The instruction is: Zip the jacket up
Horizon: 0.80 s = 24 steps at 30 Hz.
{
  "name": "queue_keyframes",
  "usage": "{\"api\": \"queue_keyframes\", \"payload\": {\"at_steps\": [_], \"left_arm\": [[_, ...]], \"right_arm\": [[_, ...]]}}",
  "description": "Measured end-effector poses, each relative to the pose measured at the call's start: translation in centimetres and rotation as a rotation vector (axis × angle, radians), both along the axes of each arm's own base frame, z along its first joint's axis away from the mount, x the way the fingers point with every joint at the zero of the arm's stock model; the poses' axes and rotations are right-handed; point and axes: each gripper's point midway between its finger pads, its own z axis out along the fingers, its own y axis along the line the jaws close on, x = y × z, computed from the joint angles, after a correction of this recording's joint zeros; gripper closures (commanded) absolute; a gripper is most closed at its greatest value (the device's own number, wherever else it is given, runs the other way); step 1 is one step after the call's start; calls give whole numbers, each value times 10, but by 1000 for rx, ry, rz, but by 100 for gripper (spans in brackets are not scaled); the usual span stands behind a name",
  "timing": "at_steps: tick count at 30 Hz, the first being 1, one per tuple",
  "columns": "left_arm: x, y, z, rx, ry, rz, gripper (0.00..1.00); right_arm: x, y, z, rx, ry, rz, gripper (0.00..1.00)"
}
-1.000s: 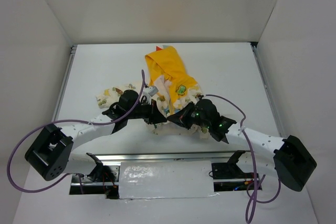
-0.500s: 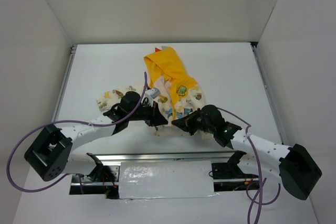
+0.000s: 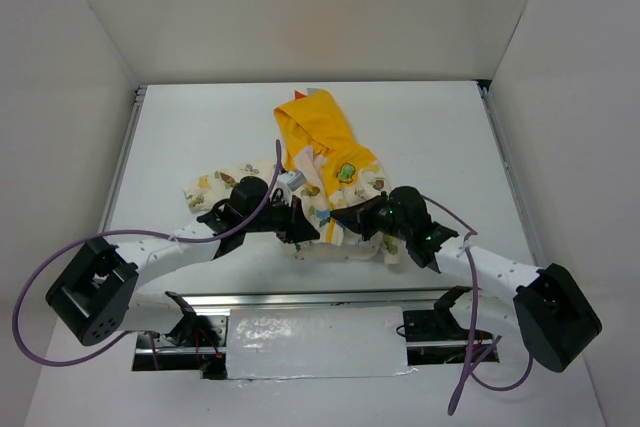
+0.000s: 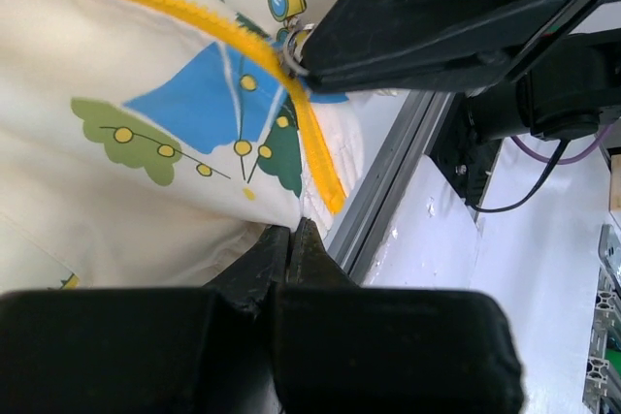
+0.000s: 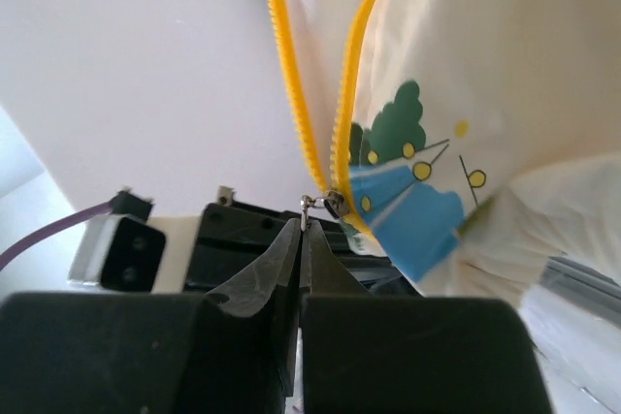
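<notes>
The jacket [image 3: 335, 162], cream with cartoon prints and a yellow-orange hood, lies bunched in the middle of the table. My left gripper [image 3: 300, 230] is shut on the jacket's bottom hem [image 4: 262, 215] beside the low end of the yellow zipper [image 4: 310, 133]. My right gripper [image 3: 345, 219] is shut on the metal zipper pull [image 5: 307, 208], whose slider [image 5: 335, 204] sits low on the zipper where the two yellow tracks [image 5: 344, 94] meet. Above the slider the tracks run apart. The right gripper's black body [image 4: 456, 7] shows in the left wrist view.
The table's near metal rail [image 4: 388, 191] runs just beside the hem. A foil-covered panel [image 3: 315, 345] sits at the front between the arm bases. White walls enclose the table on three sides. Purple cables [image 3: 40, 277] loop off both arms.
My right gripper swung out toward the front right, then moved back away from the jacket's hem, toward the hood. The left gripper stayed in place on the hem.
</notes>
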Motion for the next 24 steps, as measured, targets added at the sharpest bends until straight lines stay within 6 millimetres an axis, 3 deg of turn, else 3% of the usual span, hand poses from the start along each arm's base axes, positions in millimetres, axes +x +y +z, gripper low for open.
{"api": "queue_keyframes", "payload": {"at_steps": [7,14,20,24], "left_arm": [[0,-1,1,-2,-8,1,100],[-2,0,6,-6,-35,22,100],[-14,3,-6,26,-39,39,100],[-14,5,-8,33,-55,63,100]], "right_arm": [[11,1,25,3,-72,2,100],[29,-2,3,-72,-36,9,100],[116,-4,17,-128,-55,-43,100],[146,-4,9,-147,-29,-39,100]]}}
